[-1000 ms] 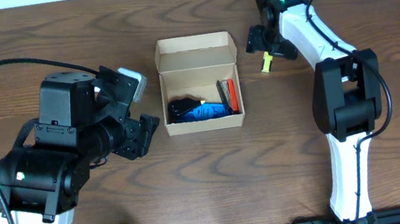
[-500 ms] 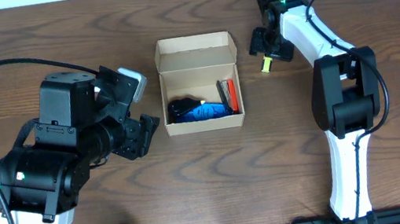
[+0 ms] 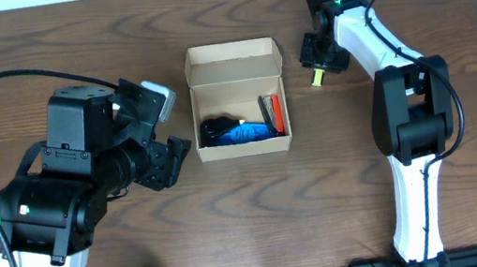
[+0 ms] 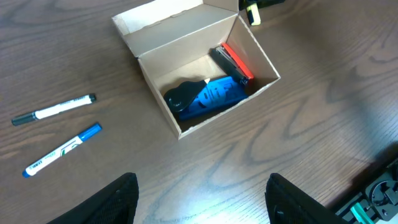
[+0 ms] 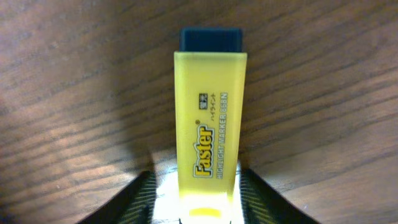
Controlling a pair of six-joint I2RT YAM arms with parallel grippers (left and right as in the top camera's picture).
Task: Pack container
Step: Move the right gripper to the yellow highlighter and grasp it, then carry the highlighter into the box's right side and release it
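Observation:
The container (image 3: 245,148) is a tan cardboard box in the middle of the table, its flap lid open at the back. It also shows in the left wrist view (image 4: 186,46). Inside lie a blue item (image 3: 246,131), a black item and a red and black item (image 3: 273,111). A yellow highlighter (image 3: 316,75) with a dark cap lies on the table right of the box. My right gripper (image 3: 317,54) is open with a finger on each side of the highlighter (image 5: 209,112). My left gripper (image 4: 199,186) is open and empty, above the table left of the box.
A white marker with a black cap (image 4: 55,109) and a blue marker (image 4: 62,150) lie on the wood left of the box. In the overhead view my left arm (image 3: 82,166) hides them. The right arm's base stands at the front right.
My right gripper has lowered slightly over the highlighter. The highlighter, the box and the left arm have not moved.

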